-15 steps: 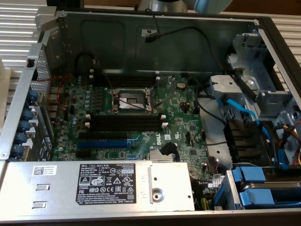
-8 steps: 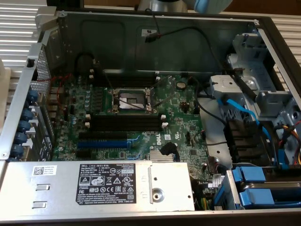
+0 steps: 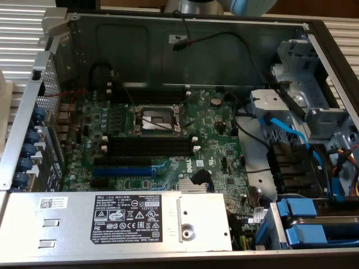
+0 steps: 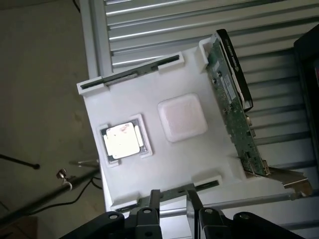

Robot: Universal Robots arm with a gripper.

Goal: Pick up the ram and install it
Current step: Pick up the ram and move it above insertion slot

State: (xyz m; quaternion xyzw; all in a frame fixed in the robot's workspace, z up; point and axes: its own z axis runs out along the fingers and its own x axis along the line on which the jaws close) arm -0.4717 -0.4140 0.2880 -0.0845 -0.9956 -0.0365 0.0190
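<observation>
**Just over the ram (image 4: 207,184), gripper (image 4: 173,194) fingers apart**

Exterior view, from its left. The case (image 3: 22,112) lies open with the board (image 3: 219,151) flat inside it. The socket (image 3: 157,120) sits mid-board. Black slots (image 3: 148,147) run just beside the socket on its nearer side, and the blue slot (image 3: 120,168) lies just past them, toward the exterior view's left. A grey supply (image 3: 112,216) with a printed label covers the case's near edge, in front of the socket. Off to the exterior view's right of the socket are a blue cable (image 3: 283,129) and blue caddies (image 3: 305,224).

Wrist view. A white tray (image 4: 199,159) rests on the slatted counter (image 4: 149,25), at the counter's edge. The ram stands on its long edge in clips along the tray side nearest the gripper. The gripper hangs over the ram's middle stretch. Its two fingers (image 4: 154,196) are spread, with nothing clamped between them. Whether they touch the ram I cannot tell. A chip (image 4: 122,139) sits in a recess within the tray, and a square pad (image 4: 183,117) lies beside it near the tray's centre. A second stick (image 4: 129,73) stands in clips on the tray side opposite the ram. A green card (image 4: 234,104) stands on edge along a third tray side, running between the ends of the ram and the stick.
</observation>
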